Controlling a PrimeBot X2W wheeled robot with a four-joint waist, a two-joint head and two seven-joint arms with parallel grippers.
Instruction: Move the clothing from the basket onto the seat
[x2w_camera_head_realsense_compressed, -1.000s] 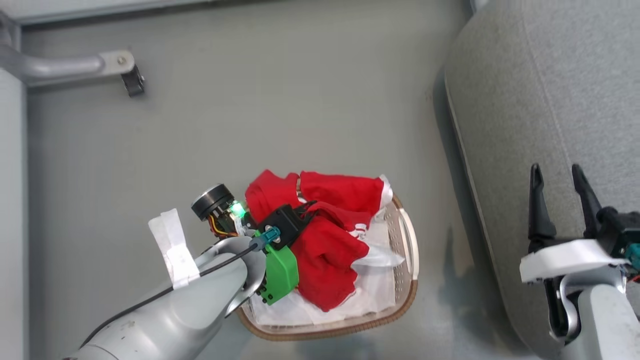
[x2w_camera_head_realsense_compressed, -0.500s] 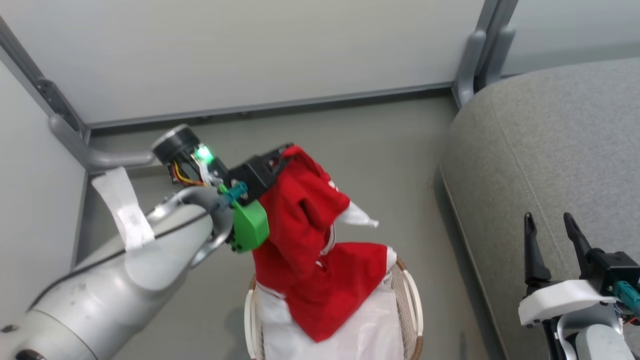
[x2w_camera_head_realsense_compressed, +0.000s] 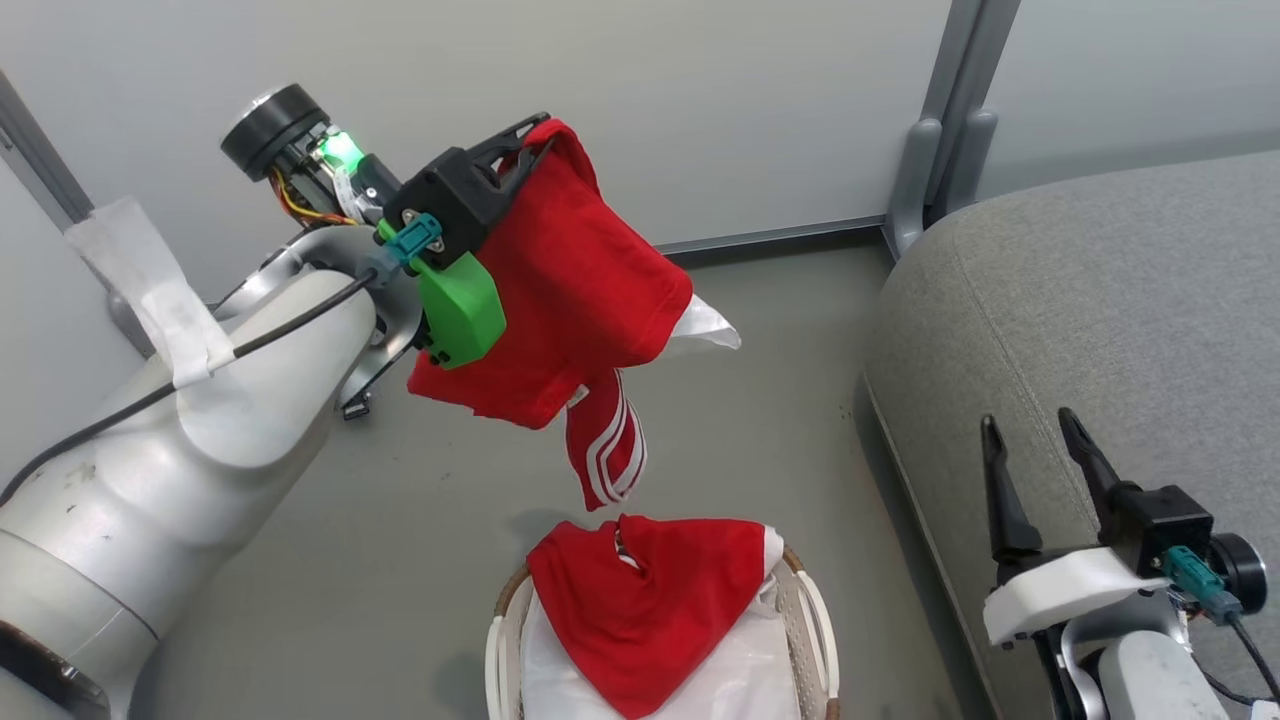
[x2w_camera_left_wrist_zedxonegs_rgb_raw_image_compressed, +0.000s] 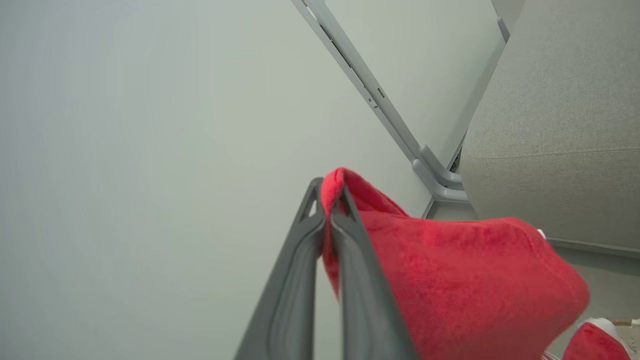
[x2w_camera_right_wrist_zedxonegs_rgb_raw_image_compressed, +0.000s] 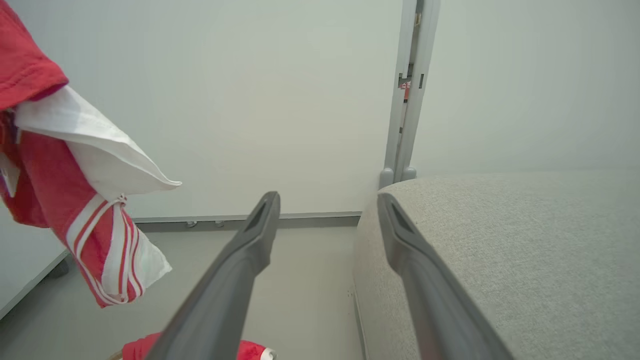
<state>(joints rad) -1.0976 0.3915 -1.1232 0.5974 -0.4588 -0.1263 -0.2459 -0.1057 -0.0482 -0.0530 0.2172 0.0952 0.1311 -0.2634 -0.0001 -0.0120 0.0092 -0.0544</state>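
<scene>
Red clothing (x2w_camera_head_realsense_compressed: 575, 280) up in the air
The left pincer (x2w_camera_head_realsense_compressed: 537, 133) pinched it high above the basket (x2w_camera_head_realsense_compressed: 494, 660), where another red piece (x2w_camera_head_realsense_compressed: 650, 600) lay. The right pincer (x2w_camera_head_realsense_compressed: 1030, 440) was spread near the seat (x2w_camera_head_realsense_compressed: 1100, 290).

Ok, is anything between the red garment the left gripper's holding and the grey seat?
Nothing visible. The red garment, pinched in the left gripper, hangs above the floor, with open space across to the seat. The open right gripper is low by the seat's edge.
</scene>
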